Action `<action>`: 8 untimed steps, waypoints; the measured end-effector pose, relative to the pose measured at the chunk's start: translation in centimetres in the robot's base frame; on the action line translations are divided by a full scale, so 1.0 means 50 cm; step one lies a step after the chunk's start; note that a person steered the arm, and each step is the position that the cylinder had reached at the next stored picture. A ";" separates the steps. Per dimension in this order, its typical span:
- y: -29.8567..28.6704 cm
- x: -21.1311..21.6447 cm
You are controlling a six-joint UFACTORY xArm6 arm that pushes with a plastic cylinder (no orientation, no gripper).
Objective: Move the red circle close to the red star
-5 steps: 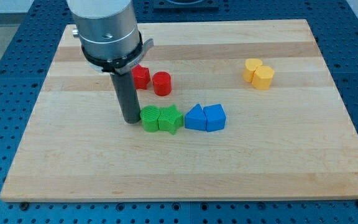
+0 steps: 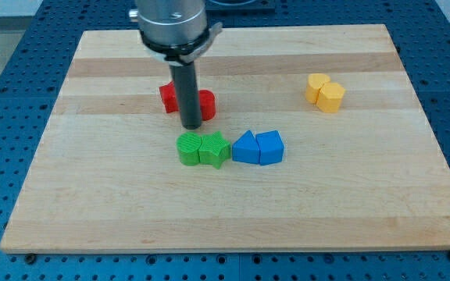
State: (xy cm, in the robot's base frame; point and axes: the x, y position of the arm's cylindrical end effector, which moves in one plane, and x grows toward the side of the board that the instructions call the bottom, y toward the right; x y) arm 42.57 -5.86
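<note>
The red circle (image 2: pixel 207 104) and the red star (image 2: pixel 167 97) sit near the board's middle, a little above centre, with a small gap between them. My rod stands in front of them and hides the gap and part of each block. My tip (image 2: pixel 191 126) rests on the board just below and between the two red blocks, above the green pair.
Two green blocks (image 2: pixel 203 149) touch each other just below my tip. Two blue blocks (image 2: pixel 258 147) sit to their right. Two yellow blocks (image 2: pixel 325 93) sit at the view's upper right. The wooden board (image 2: pixel 92 195) lies on a blue perforated table.
My tip has moved up and to the right, from the left side of the green blocks to just below the two red blocks. The blocks look unmoved.
</note>
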 end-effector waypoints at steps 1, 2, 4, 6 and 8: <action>0.036 -0.027; 0.042 -0.036; 0.143 -0.043; 0.179 -0.122; 0.179 -0.106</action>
State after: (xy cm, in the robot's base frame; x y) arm 37.27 3.11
